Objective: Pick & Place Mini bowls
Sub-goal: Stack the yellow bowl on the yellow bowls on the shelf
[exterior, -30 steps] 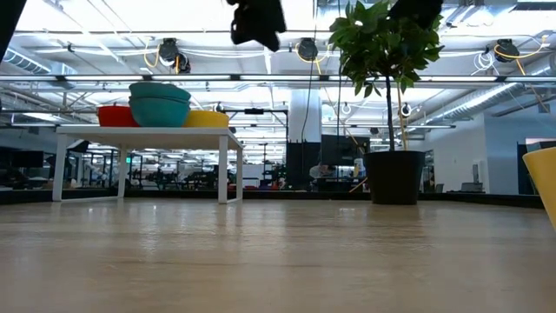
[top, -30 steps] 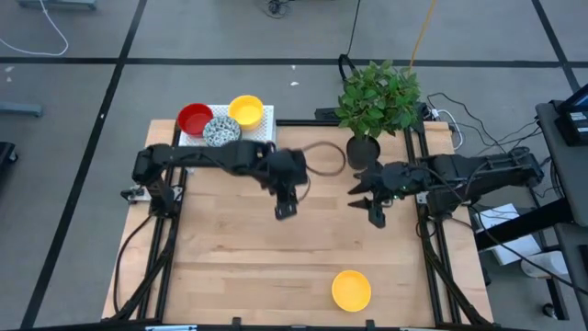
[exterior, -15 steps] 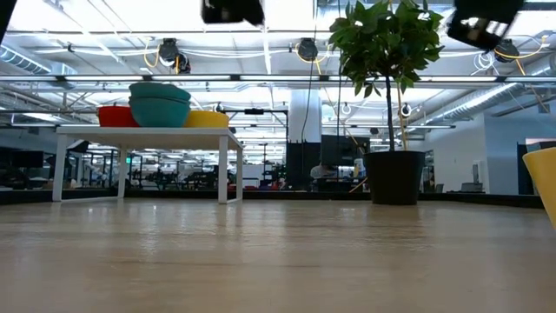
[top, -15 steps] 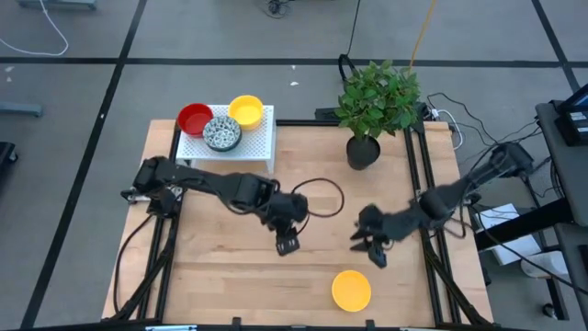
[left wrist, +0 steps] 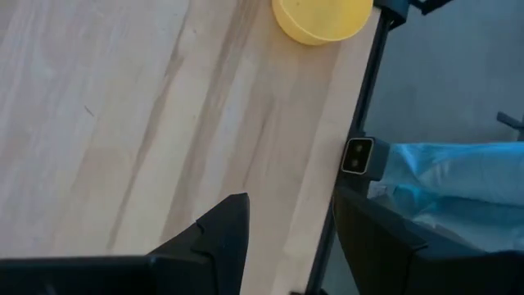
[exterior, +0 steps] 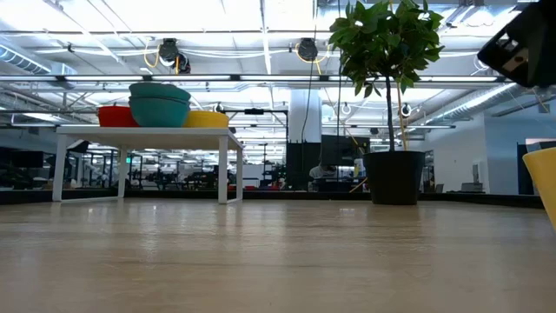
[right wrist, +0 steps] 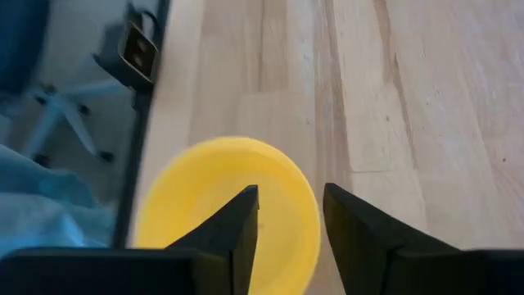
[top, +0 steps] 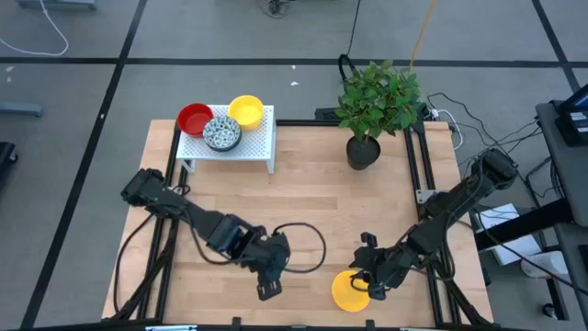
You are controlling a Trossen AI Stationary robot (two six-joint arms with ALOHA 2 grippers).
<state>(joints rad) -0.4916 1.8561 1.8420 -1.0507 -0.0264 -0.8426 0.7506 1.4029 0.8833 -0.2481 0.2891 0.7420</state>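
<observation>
A yellow mini bowl sits upright on the wood table near its near edge; it also shows in the right wrist view and at the edge of the low view. My right gripper is open and hovers above this bowl's rim, one finger over the inside and one outside. My left gripper is open over bare wood to the bowl's left. A red bowl, a speckled bowl and another yellow bowl rest on a white stand.
The white stand is at the table's far left corner. A potted plant in a black pot stands by the far right edge. A cable loop trails from the left arm. The table's near edge lies close to both grippers.
Both arms have swung from the table's middle toward its near edge. My right gripper has come down toward the lone yellow bowl and now hovers over its rim. My left gripper has moved toward the near edge, left of that bowl. No bowl has moved.
</observation>
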